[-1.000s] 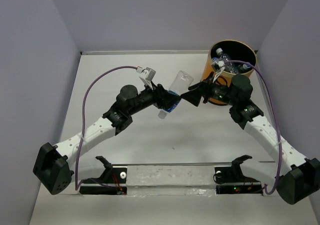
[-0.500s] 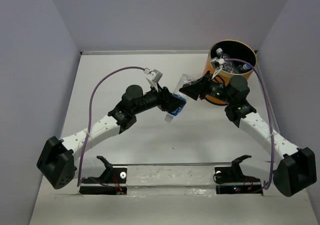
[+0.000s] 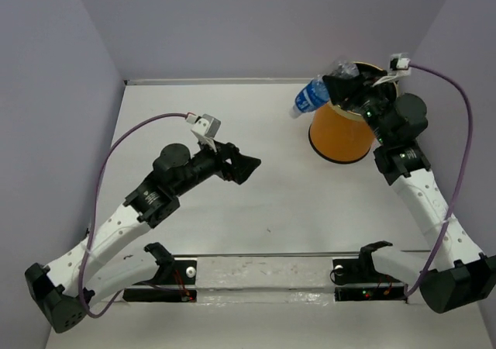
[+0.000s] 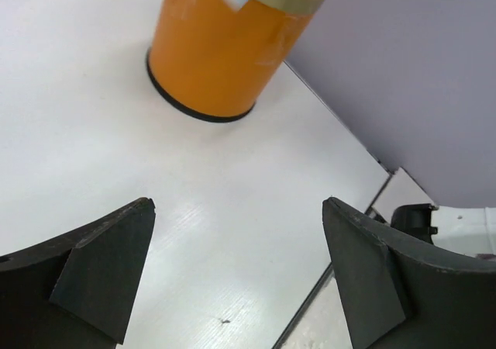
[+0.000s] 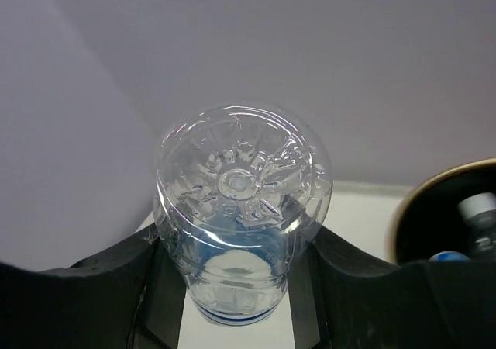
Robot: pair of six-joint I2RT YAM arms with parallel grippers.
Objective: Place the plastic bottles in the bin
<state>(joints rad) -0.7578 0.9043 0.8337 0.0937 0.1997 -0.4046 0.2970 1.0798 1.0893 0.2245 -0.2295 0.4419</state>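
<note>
Near the middle of the white table [image 3: 271, 202], the left gripper [image 3: 248, 169] hangs above the tabletop with its jaws spread wide and nothing between them; its wrist view shows the two dark fingers [image 4: 101, 279] well apart, with only bare table in the gap. It points toward the far right corner, well apart from the bin [image 3: 341, 132] — a tall orange cylinder with a gold rim and a black interior that stands on the table close to the right wall. Above the bin's left rim, the right gripper [image 3: 345, 91] is clamped on a clear plastic bottle [image 3: 314, 97] with a blue label. The bottle is held in the air and tilted, its cap end pointing down and to the left, outside the rim, and its clear base end raised over the bin's edge. In the right wrist view the ribbed, star-patterned base of the bottle fills the space between the black fingers [image 5: 341, 287], which press on both of its sides. To the right of it the bin's gold rim curves in, and other bottles [image 5: 477, 209] lie in the dark interior — a white cap and a blue one show.
</note>
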